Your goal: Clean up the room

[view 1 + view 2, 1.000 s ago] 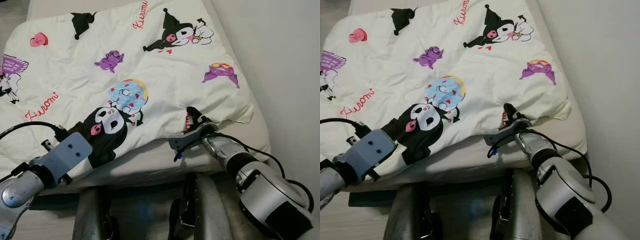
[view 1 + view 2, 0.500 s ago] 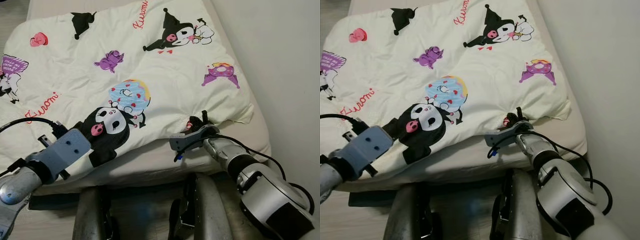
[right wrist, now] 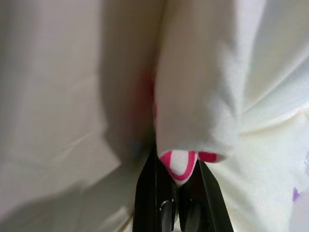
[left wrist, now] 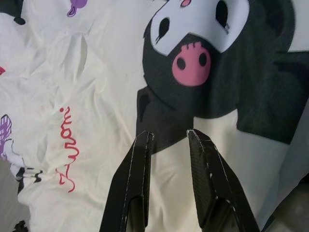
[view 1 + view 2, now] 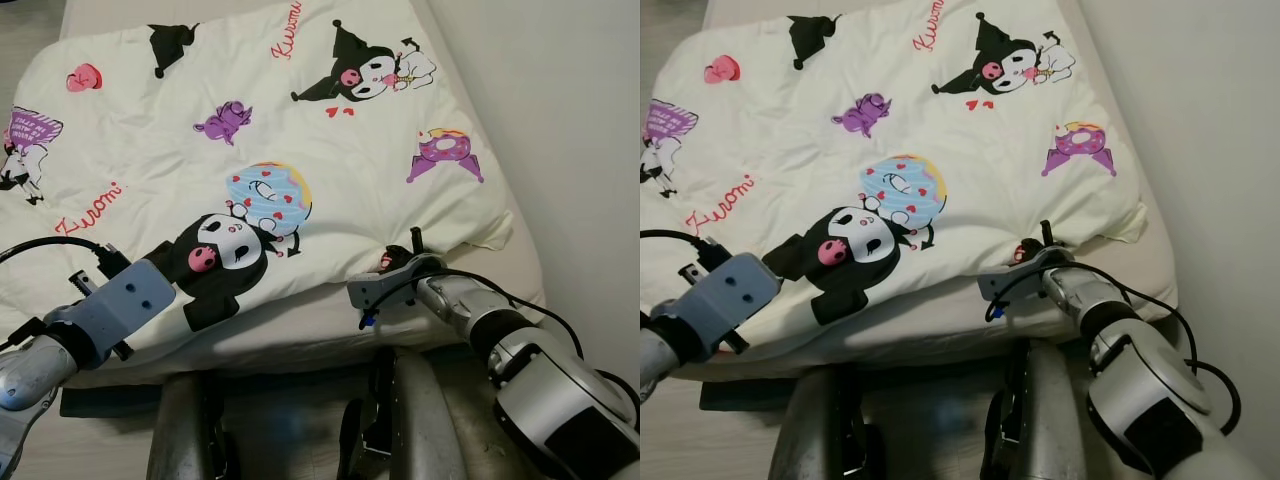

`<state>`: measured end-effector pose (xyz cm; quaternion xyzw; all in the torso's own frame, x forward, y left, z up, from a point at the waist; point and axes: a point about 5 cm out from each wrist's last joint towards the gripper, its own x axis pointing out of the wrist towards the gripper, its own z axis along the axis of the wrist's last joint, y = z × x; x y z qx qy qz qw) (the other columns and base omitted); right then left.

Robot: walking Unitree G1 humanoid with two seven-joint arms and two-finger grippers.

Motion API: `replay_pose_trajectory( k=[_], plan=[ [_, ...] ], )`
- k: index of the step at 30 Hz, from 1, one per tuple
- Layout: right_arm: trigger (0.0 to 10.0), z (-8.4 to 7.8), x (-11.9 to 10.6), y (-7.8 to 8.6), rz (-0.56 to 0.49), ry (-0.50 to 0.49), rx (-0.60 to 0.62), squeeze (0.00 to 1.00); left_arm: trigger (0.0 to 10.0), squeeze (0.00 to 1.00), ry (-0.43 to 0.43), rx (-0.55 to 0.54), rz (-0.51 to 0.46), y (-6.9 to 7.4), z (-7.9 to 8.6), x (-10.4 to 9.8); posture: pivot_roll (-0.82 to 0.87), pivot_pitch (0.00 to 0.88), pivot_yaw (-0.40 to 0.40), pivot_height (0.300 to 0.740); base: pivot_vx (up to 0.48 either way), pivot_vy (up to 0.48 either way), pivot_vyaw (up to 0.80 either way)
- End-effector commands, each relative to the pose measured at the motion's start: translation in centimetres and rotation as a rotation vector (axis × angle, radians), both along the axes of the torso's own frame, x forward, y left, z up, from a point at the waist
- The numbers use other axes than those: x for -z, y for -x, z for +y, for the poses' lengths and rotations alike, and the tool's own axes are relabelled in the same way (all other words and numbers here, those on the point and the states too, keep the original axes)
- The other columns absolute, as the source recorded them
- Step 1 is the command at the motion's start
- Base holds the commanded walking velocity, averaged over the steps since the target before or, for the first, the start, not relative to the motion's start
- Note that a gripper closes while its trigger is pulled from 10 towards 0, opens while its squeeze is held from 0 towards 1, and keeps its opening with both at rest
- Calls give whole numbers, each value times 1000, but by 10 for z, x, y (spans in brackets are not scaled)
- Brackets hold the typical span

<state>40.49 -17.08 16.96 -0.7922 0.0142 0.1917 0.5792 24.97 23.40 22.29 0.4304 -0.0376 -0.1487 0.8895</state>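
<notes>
Cream cotton, softly quilted and creased into shallow wrinkles, covers most of the head views: a printed duvet (image 5: 250, 130) spread over a bed, its near edge hanging down a little across the lower middle of the frame. At the lower left, the left gripper (image 4: 169, 140) comes in on a silver arm with a grey-blue wrist block and a looping black cable; in its wrist view the two long, matte black fingers (image 4: 137, 183) stand a narrow gap apart, holding nothing, hovering close over the fabric just beside a large black cartoon character with a white face and a round pink nose (image 5: 215, 262). Red cursive lettering (image 5: 85, 212) lies on the cloth near that arm, and a pink heart shape (image 5: 82, 77) sits at the upper left. Toward the middle, a pale blue frosted doughnut print (image 5: 268, 192) dotted with red hearts touches the black character's upper edge, with a small purple figure (image 5: 225, 122) above it. A second black-hooded character (image 5: 368, 68) lies in the upper middle, and a purple-and-pink doughnut print (image 5: 445, 152) to the right. Beneath the duvet's lower right corner a smooth beige mattress sheet (image 5: 520, 265) shows. At the lower right, the right gripper (image 3: 177, 186) is closed on a pinched fold of the duvet's hem, a rounded tab of white cloth with a pink-red printed curve squeezed between the black fingers (image 3: 147, 193). A plain off-white wall (image 5: 570, 120) fills the right side.
</notes>
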Motion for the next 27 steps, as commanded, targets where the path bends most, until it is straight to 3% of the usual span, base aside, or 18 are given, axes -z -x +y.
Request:
replay_pose_trajectory(
  k=[1,15,21,27],
  plan=[
    [0,-27,46,22,245,130,41,0,10000,0,-21,-16,30,2,7,6,102,534,-36,564,0,0,0],
    [0,-53,36,25,301,172,80,0,10000,0,-36,-16,21,1,11,7,97,530,-39,564,0,0,0],
    [0,-75,35,34,478,226,137,0,10000,0,-48,-18,17,1,14,7,90,526,-44,564,0,0,0],
    [0,-83,33,40,599,192,165,0,10000,0,-43,-13,7,-1,13,6,82,516,-51,564,0,0,0]
  ],
)
